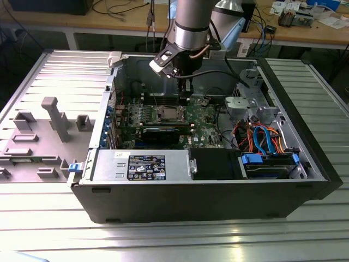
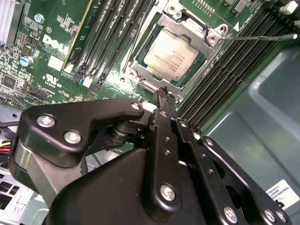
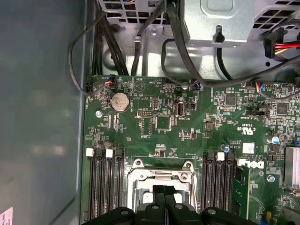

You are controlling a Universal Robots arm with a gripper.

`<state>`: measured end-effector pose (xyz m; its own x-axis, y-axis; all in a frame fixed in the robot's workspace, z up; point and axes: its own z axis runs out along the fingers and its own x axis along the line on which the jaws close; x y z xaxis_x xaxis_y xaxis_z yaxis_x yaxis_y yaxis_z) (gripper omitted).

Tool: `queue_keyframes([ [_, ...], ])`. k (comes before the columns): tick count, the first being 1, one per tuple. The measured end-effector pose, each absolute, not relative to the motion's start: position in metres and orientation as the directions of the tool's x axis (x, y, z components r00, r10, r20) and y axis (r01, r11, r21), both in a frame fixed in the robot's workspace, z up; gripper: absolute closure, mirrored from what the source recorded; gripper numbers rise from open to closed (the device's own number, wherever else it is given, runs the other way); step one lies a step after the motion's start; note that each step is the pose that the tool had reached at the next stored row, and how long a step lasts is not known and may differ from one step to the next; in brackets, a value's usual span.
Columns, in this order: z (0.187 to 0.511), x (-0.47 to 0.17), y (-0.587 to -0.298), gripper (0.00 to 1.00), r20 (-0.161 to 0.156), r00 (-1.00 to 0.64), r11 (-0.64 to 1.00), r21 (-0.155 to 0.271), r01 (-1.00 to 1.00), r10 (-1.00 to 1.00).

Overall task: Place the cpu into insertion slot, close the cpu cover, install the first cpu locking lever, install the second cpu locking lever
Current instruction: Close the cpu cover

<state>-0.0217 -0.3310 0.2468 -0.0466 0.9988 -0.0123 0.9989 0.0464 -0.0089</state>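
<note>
my claw (image 2: 162, 95) is hovering pinched together, gripping nothing, just beside the insertion slot (image 2: 144, 84). cpu (image 2: 172, 57) is sitting inside, under the cpu cover (image 2: 185, 21). claw body is hiding the slot's near edge.

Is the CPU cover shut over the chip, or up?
Shut: in the second wrist view the thin silver metal frame cover lies flat around the dull silver-grey square chip, which shows through its window.
</note>
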Motion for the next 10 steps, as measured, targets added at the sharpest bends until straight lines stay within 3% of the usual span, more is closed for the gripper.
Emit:
queue_keyframes([
  [10, 0.2401, -0.0280, -0.3320, 0.89, -0.012, -0.049, 0.049, -0.009, 0.999, 0.999],
])
